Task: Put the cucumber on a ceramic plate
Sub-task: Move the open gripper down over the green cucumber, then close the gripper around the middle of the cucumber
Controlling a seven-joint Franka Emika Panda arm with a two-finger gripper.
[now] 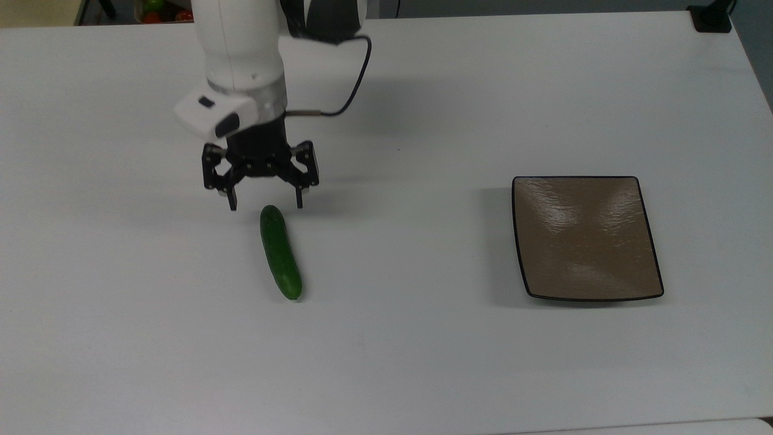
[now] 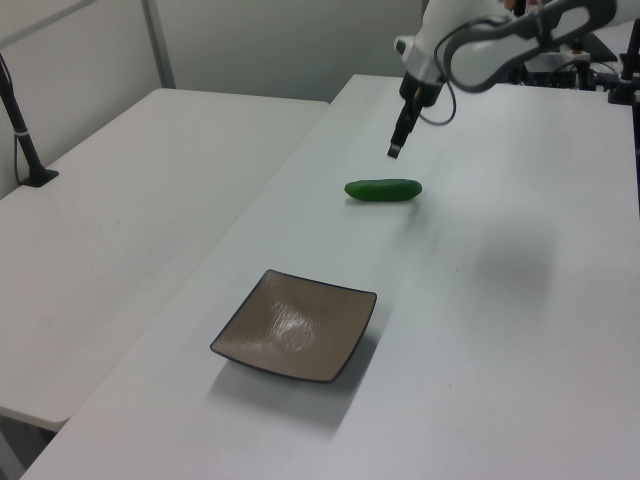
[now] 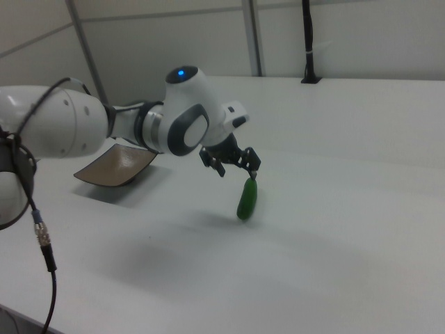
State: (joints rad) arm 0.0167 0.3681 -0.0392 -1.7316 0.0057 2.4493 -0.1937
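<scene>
— What's on the white table (image 1: 423,362)?
— Nearest in the top view, the cucumber (image 1: 280,252) lies flat, well apart from the bare brown plate (image 1: 586,237).
— And the gripper (image 1: 265,205)?
— Fingers spread, holding nothing, above the cucumber's far end. The left view adds a second table (image 2: 130,200).

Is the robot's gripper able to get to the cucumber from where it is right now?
Probably yes. The gripper hangs open just above the cucumber's far end in the top view, and nothing lies between them. The cucumber rests alone on the white table, well apart from the ceramic plate.
</scene>
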